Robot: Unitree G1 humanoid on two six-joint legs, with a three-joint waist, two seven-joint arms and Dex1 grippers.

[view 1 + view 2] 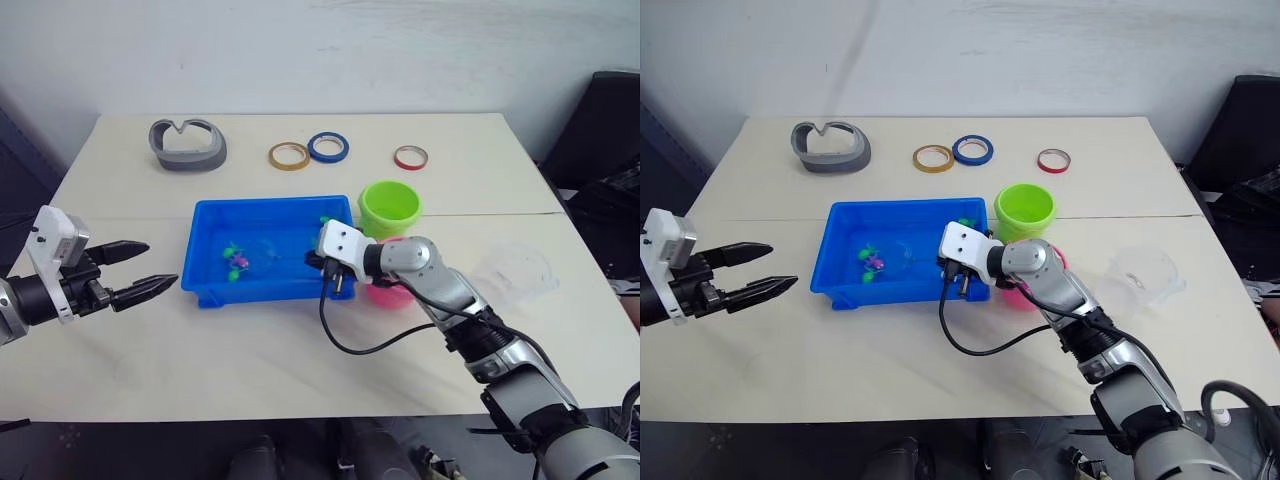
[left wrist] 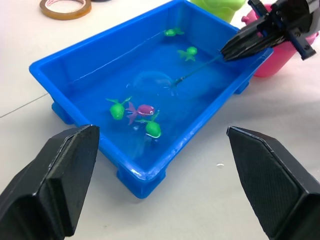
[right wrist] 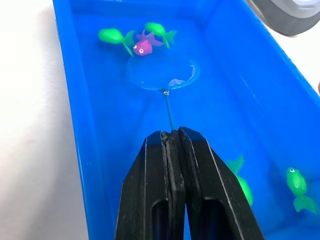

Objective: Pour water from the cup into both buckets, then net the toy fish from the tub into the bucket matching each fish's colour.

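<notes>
So the blue tub [image 1: 270,252] sits about dead centre of the head view on the pale table [image 1: 250,340], with water in it. The right claw [image 3: 172,145] is pressed together on the thin handle of the net [image 3: 162,75], pinching it right at the tub's right-hand end. The net's hoop is down in the water around the middle of the tub, and it looks empty as far as I can tell.

Just past the hoop there's a little cluster: one pink fish [image 3: 142,46] with two green fish [image 3: 112,36] either side of it, practically touching each other. A couple more green ones [image 3: 297,182] are floating at the end nearer the right claw.

The green bucket [image 1: 390,208] is just to the right of the tub's far right corner, and the pink bucket [image 1: 390,292] is right below it in the frame, mostly hidden behind the right arm. The clear cup [image 1: 515,272] is lying over on its side further right.

The left claw [image 1: 135,270] is at the left edge of the frame, fingers spread wide, holding nothing, hovering just left of the tub.

Along the top of the frame there are a grey curved thing [image 1: 188,143] and three tape rolls: yellow [image 1: 288,155], blue [image 1: 328,147], red [image 1: 410,157].
</notes>
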